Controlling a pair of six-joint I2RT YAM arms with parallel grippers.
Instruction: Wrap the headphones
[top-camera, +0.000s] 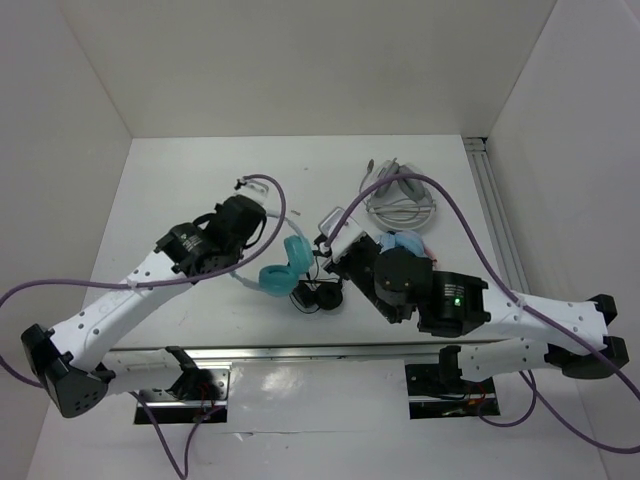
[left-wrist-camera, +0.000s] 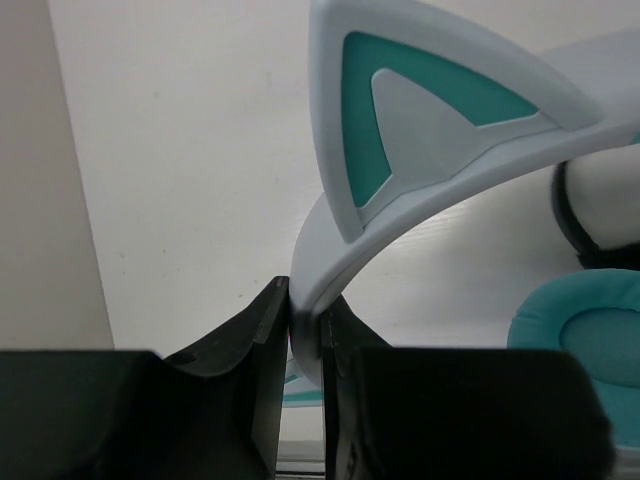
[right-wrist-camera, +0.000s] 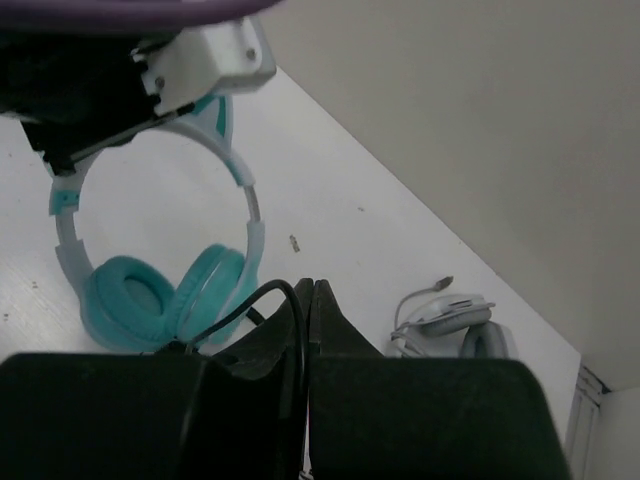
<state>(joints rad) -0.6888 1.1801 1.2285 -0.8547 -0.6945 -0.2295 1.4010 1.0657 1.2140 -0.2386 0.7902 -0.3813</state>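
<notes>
The teal headphones (top-camera: 280, 272) hang by their white headband from my left gripper (top-camera: 252, 238), left of centre. In the left wrist view that gripper (left-wrist-camera: 305, 312) is shut on the headband (left-wrist-camera: 330, 255), below a pointed cat ear (left-wrist-camera: 420, 110), with a teal cup (left-wrist-camera: 585, 335) at the right. In the right wrist view both teal cups (right-wrist-camera: 165, 290) hang under the headband. The thin dark cable (right-wrist-camera: 262, 297) arcs over the left finger of my right gripper (right-wrist-camera: 308, 287) and runs down the seam of its shut jaws. That gripper (top-camera: 322, 262) sits just right of the cups.
A small black pair of headphones (top-camera: 318, 297) lies below the teal cups. A white-grey headset (top-camera: 400, 200) with its cord rests at the back right. A pink and blue pair (top-camera: 405, 243) shows partly under the right arm. A metal rail (top-camera: 495, 215) lines the right edge.
</notes>
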